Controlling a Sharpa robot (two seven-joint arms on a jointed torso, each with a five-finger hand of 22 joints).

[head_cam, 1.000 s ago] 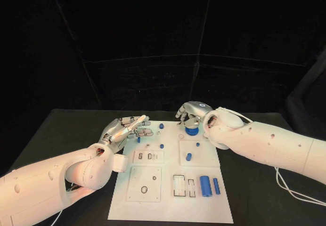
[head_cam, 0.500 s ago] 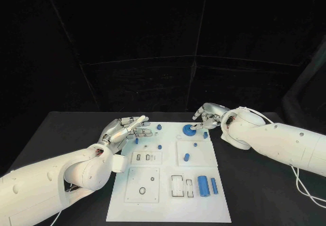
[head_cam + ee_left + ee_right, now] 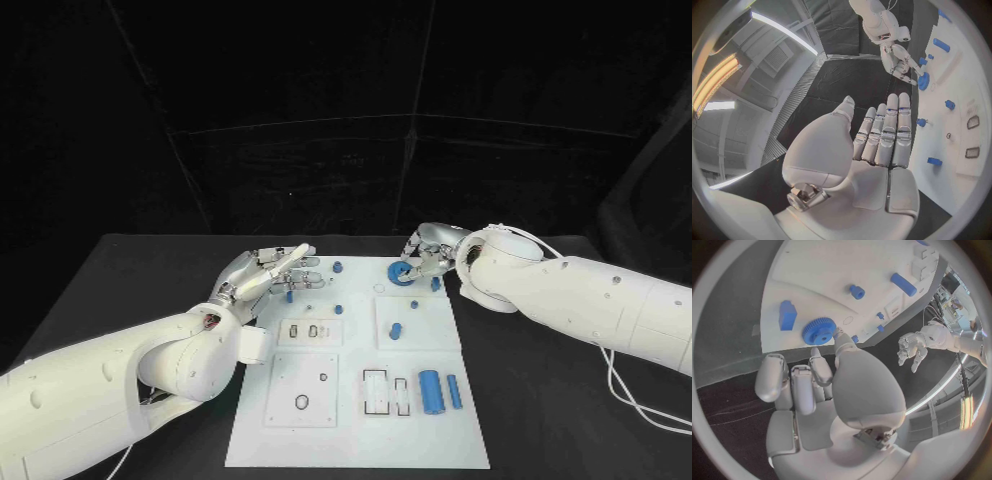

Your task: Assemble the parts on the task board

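Where the head view looked down, the task board lay mid-table, the blue gear near its far edge, the right hand just beside it. In the left wrist view, the left hand hovered flat, fingers straight, holding nothing. In the right wrist view, a fingertip appeared to touch the gear's rim, other fingers curled, gripping nothing. Seating it well probably needed even downward pressure.

No text, label, brand, number or sign can be read anywhere. The task board bears only plain outlines and recesses, without lettering.
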